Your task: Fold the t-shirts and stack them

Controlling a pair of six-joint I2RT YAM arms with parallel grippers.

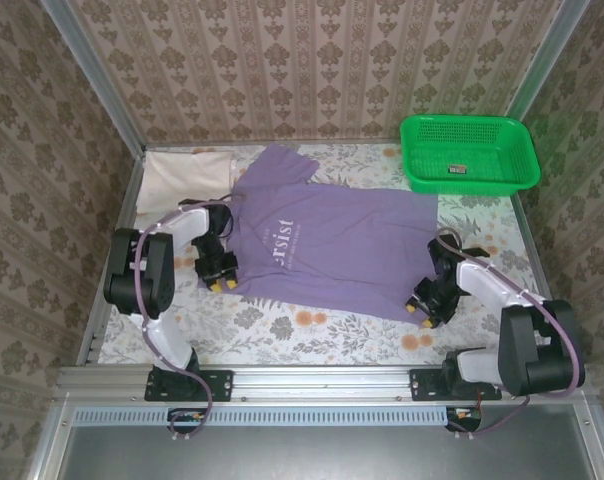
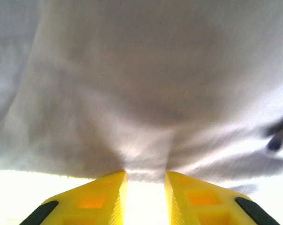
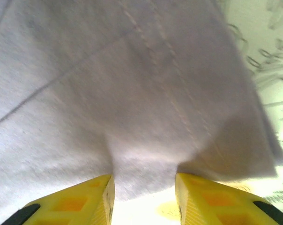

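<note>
Top external shows the limp, light purple t-shirt (image 1: 342, 245), best held at its edges: left gripper (image 1: 220, 270) is part open at the cloth, right gripper's (image 1: 422, 310) hold I cannot tell.

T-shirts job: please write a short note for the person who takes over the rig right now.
Left pincer: part open by the purple t-shirt, at its left edge.
Right pincer: at the near right corner, cloth between its jaws, grip unclear.
Cream t-shirt: far left corner of the table, seemingly folded.
Done: purple one spread out flat.
To do: fold it, then stack both.
</note>
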